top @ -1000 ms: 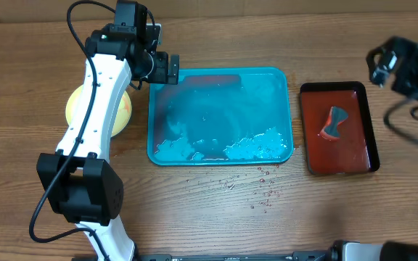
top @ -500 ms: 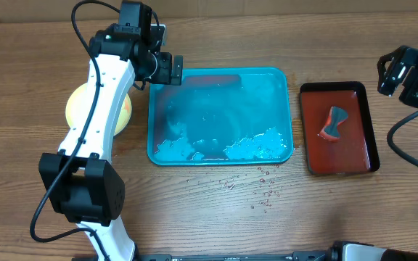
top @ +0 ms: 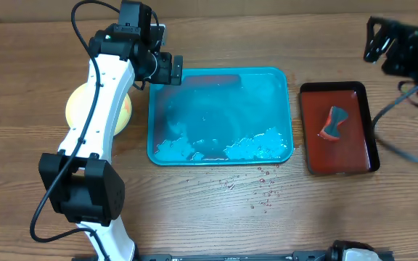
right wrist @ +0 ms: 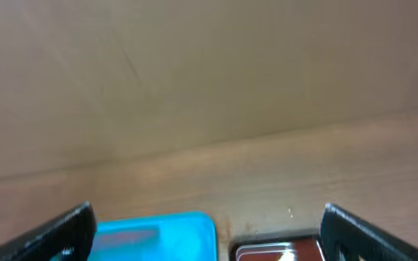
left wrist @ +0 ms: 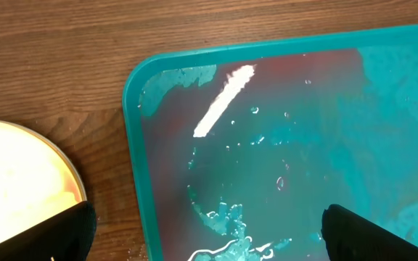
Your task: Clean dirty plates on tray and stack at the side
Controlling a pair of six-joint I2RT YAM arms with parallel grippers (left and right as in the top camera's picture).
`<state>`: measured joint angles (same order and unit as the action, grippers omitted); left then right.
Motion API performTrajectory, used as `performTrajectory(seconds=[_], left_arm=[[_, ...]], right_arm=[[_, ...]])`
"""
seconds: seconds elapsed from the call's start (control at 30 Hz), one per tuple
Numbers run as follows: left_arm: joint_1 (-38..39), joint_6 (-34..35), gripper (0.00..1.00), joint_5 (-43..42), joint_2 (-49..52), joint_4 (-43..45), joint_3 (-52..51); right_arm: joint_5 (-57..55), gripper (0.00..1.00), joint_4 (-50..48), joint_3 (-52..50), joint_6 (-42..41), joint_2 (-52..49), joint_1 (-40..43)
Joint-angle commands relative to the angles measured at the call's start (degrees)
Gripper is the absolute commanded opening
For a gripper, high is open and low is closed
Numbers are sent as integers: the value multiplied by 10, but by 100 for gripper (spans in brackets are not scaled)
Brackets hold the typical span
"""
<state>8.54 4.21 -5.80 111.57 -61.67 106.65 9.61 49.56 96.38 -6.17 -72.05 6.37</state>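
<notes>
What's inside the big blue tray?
A thin film of water with pale patches lies along the near edge of the wet tray. Nothing else shows in it.

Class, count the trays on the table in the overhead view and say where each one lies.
2. The turquoise tray lies mid-table, with pale wet patches along its near edge. The dark red tray lies beside it, on the robot's right. No other seems hidden.
</notes>
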Motion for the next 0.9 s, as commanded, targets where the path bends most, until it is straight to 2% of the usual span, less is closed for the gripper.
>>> performTrajectory(seconds=[0.0,0.2,0.47,0.67,0.87], left_arm=[[1,-8,100,2,0,2,9],[2,-8,100,2,0,2,9],[0,-8,100,2,0,2,9],[1,-8,100,2,0,2,9],[1,-8,100,2,0,2,9]], right_arm=[[15,100,-87,-140,3,104,-26],[-34,100,-271,-390,3,256,-78],[-35,100,-471,-680,0,434,-89],[-37,100,-543,-834,1,545,-95],[-58,100,-553,-915,0,613,-110]])
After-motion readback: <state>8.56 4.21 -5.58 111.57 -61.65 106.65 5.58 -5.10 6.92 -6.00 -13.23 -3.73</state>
